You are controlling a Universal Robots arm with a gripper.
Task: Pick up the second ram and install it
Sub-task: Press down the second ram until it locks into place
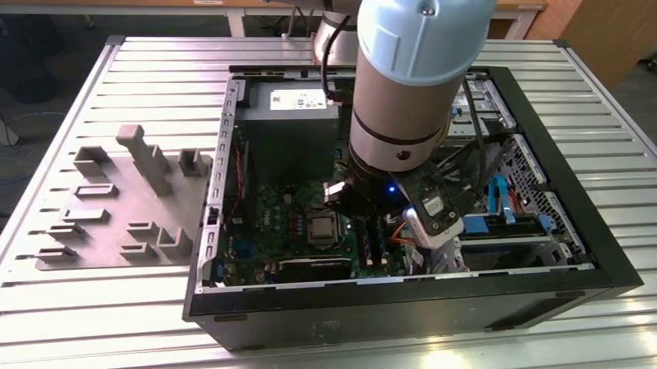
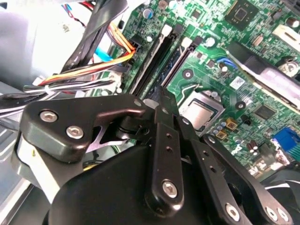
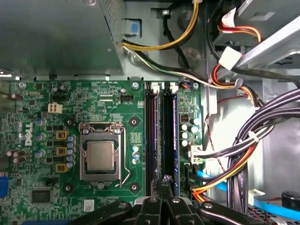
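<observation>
The jaws are clenched, the gripper's [image 3: 165,181] fingertips [image 2: 161,99] pressed together with nothing visible between them. In the first wrist view they sit at bottom centre, over the near end of the black memory slots [image 3: 151,136]. Just right of them a thin, blue-edged board stands edge-up in the outer slot. That looks like the second ram [image 3: 175,136], seated, though I cannot be sure. Left of the slots lies the processor socket [image 3: 101,157], and bundled cables [image 3: 243,150] run down the right side. In the exterior view the arm [image 1: 411,92] reaches down into the open computer case [image 1: 411,307] at centre, and the grey fixture [image 1: 113,207] lies at the left on the slatted table [image 1: 154,69].
</observation>
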